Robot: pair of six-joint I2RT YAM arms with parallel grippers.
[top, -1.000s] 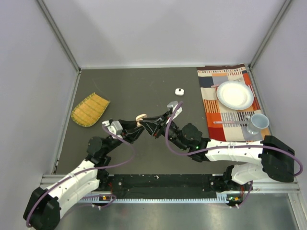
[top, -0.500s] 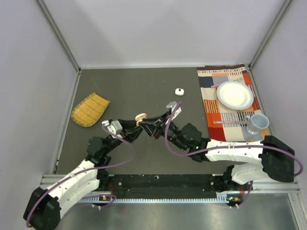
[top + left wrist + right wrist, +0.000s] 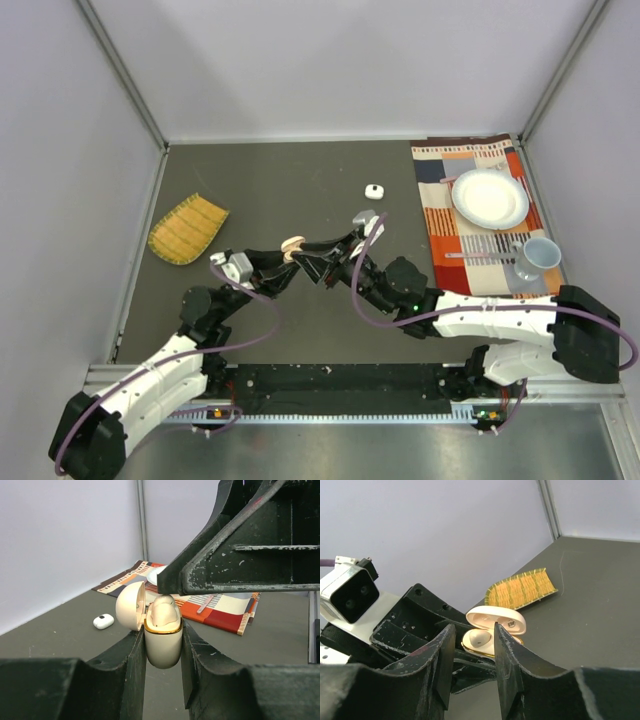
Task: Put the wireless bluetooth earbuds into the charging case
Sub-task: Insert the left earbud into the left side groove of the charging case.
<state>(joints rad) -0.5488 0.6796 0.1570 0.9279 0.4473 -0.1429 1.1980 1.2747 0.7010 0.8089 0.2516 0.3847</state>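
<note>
Right fingers (image 3: 437, 667) parted wider than before, nothing gripped, at 1 o'clock of case (image 3: 162, 645). Peach earbud (image 3: 164, 611) left seated. Case clamped by left fingers (image 3: 122, 675). This insertion judged done.

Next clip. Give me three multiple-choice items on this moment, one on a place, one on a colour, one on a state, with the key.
1. Where is the white case? A on bare table between mat and placemat; B on the placemat; C on the mat.
2. Colour of the held case in the left gripper? A black; B peach; C blue.
3. The held case's lid is: A shut; B missing; C open.
Key: 1A, dark table all around it; 2B, peach shell with gold rim; 3C, lid hinged back, earbud showing.
</note>
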